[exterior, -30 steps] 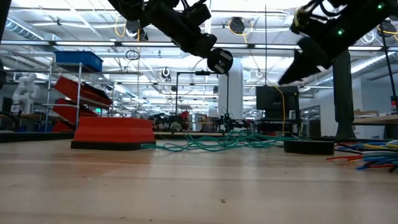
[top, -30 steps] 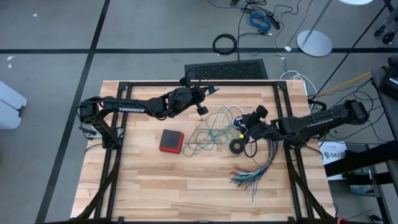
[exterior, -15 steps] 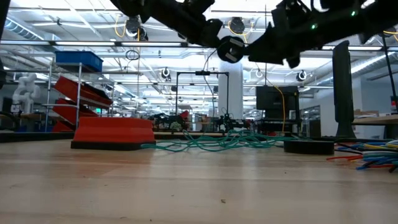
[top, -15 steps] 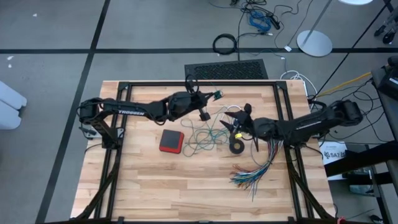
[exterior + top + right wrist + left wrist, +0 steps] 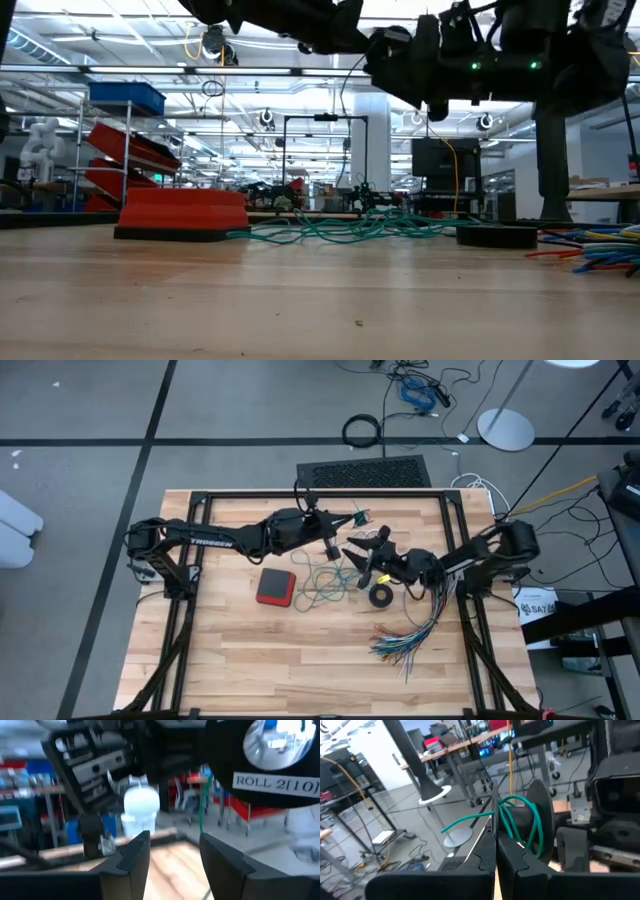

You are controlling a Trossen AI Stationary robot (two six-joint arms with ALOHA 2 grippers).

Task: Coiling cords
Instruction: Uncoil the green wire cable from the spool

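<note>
Above the middle of the wooden counter (image 5: 300,650), the left end effector (image 5: 496,851) is clenched on the rim of a black spool of teal-green cord (image 5: 520,822), its two dark fingers pressed together with the cord looping out past the tips. From there the cord hangs down to a loose tangle (image 5: 325,582) lying on the boards between the red box (image 5: 275,586) and the small black ring (image 5: 381,596) (the low view shows the same heap (image 5: 350,228) sprawled flat on the surface). The white cord (image 5: 372,540) curves across the counter just beyond that tangle, toward the far edge. The right end effector (image 5: 362,556) hangs raised above the counter just beside the left one, its fingers (image 5: 131,854) parted with a clear gap between them and nothing held inside. A black roll (image 5: 265,760) labelled ROLL 2(10) fills the corner of the right wrist view. The fanned bundle of coloured wires (image 5: 410,635) lies nearer the front, on the right arm's side.
</note>
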